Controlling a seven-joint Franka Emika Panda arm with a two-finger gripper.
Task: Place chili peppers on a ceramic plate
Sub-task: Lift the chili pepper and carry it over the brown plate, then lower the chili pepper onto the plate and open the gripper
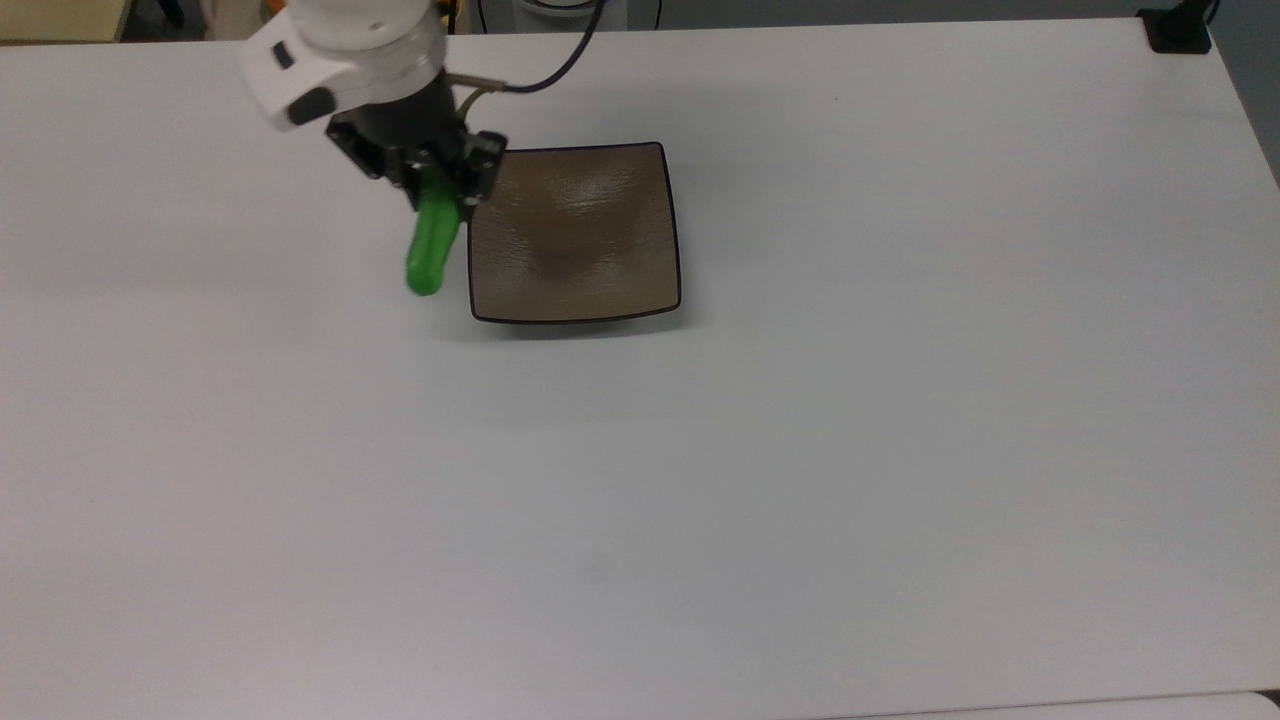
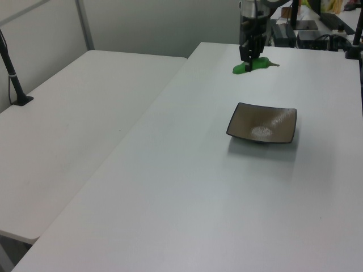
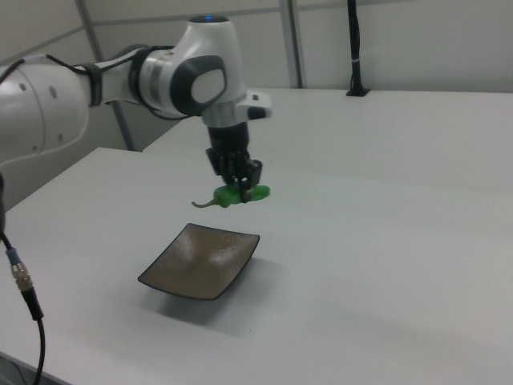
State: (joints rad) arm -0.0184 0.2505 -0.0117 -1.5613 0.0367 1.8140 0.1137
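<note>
Looking from the near side in the right view, we are seeing the ceramic plate (image 3: 200, 261) lying empty on the white table (image 3: 385, 265), and behind it, higher up, we are holding the chili pepper (image 3: 240, 195) in the gripper (image 3: 243, 189), whose fingers are closed on its middle. In the top view the pepper (image 1: 433, 243) is hanging just beside the plate's (image 1: 575, 235) left edge, its long axis parallel to it, so the plate lies to the right of the gripper (image 1: 440, 185).
</note>
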